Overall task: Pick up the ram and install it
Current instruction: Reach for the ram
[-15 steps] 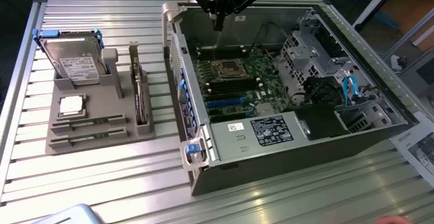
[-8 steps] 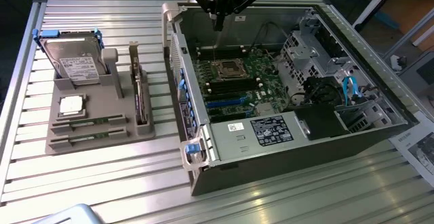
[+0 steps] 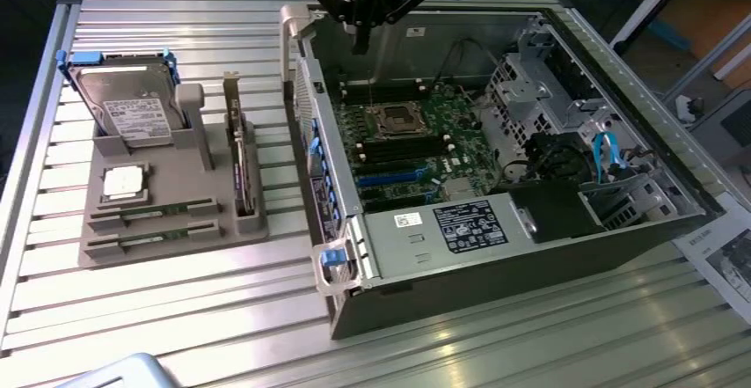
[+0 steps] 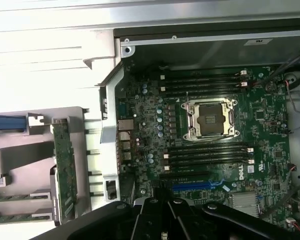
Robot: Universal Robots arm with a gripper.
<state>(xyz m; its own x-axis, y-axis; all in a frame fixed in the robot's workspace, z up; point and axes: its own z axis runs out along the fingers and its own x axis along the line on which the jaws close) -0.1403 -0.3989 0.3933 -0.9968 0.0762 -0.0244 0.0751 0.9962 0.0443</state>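
The exterior view takes in the whole grey holder [image 3: 176, 240] on the slatted table [image 3: 176, 318], with a hard drive [image 3: 129, 111], a processor chip [image 3: 123, 182] and an expansion card [image 3: 243, 177] on it. The wrist view looks straight down on the motherboard [image 4: 140, 125], its empty CPU socket [image 4: 210, 118] and dark memory slots [image 4: 207, 155].

The gripper [image 3: 361, 43] hangs fingers-down over the far corner of the open computer case [image 3: 528, 260], jaws closed together and holding nothing.

The first ram stick [image 3: 158, 213] and the second ram stick [image 3: 153, 241] lie side by side in the holder, well apart from the gripper, towards the exterior view's left.
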